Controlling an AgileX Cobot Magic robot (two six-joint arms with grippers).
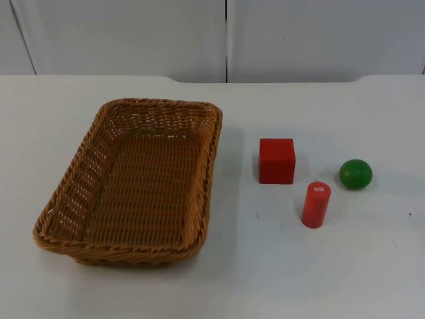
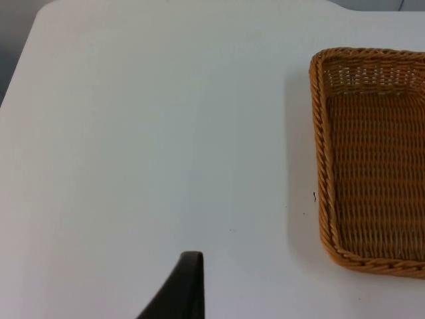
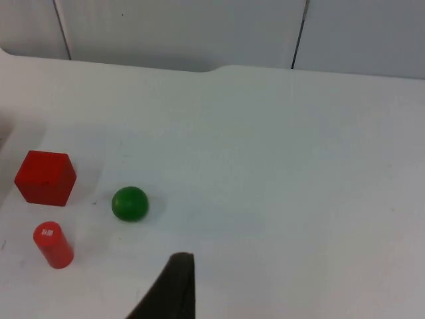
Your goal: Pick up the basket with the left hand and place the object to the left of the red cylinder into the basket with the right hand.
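A smooth white table top (image 1: 133,292) fills the lower three quarters of the top view. Along the upper edge runs a pale grey partition wall (image 1: 126,36), split by a dark vertical seam right of centre. Lighting is even and soft.

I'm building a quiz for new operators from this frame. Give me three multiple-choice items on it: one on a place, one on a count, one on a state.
1. Which thing lies left of the red cylinder, toward the basket?
A. green ball
B. red cube
C. blue cup

2. How many red things are on the table?
A. one
B. two
C. four

3. How does the basket stand?
A. lifted by an arm
B. tipped upside down
C. resting on the table, nothing in it

Answers:
1. B, the red cube sits between basket and cylinder, while the green ball is on the cylinder's other side.
2. B, cube and cylinder are both red.
3. C, its woven floor is bare and it lies flat on the table.
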